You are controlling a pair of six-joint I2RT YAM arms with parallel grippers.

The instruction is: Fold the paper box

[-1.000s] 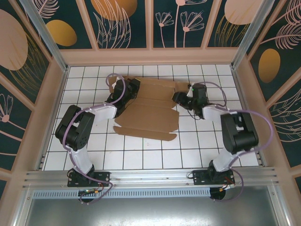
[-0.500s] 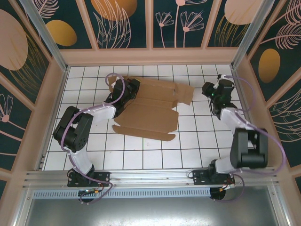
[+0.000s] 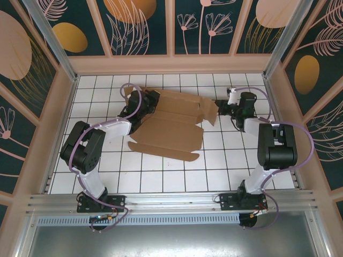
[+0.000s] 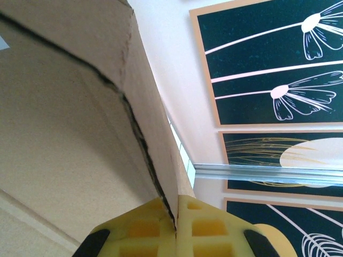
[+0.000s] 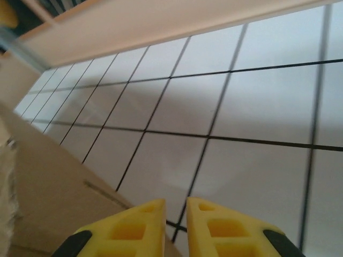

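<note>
Task thing: paper box [image 3: 169, 126] lay as a mostly flat die-cut sheet on the tiled table [image 3: 236, 160], slightly toward 11 o'clock of table centre in top view.
Done: very little, by the look. Back panel stood raised. Side flap [image 3: 210, 111] at sheet's 3 o'clock stood partly raised. Corner at sheet's 10 o'clock was lifted in the L grip. Judged early stage.
Left to do: nearly all folds, i.e. walls up, tabs tucked, lid over. Strip flap [image 3: 163, 151] at sheet's 6 o'clock lay flat on the tiles.
L grip: left gripper [image 3: 151, 103] sat at sheet's 10 o'clock corner. In L wrist view, yellow pads [image 4: 144, 230] were pinched tight on a cardboard edge, w/ the panel rising away toward 11 o'clock.
R grip: right gripper [image 3: 220, 107] sat just beside the side flap, on its 3 o'clock side. Couldn't tell contact from top view. In R wrist view, fingertips [image 5: 134, 225] stood a narrow gap apart w/ nothing between, cardboard at 8 o'clock, bare tiles ahead.
Containers: none formed yet. No walls closed, so no cavity.
Contents: n/a. Nothing seen lying on the sheet.
Next (guess): probably a hold on the side flap while the L grip pinned the far corner.
Risk (guess): sheet sliding on smooth tiles, or a crease going off the score line.
</note>
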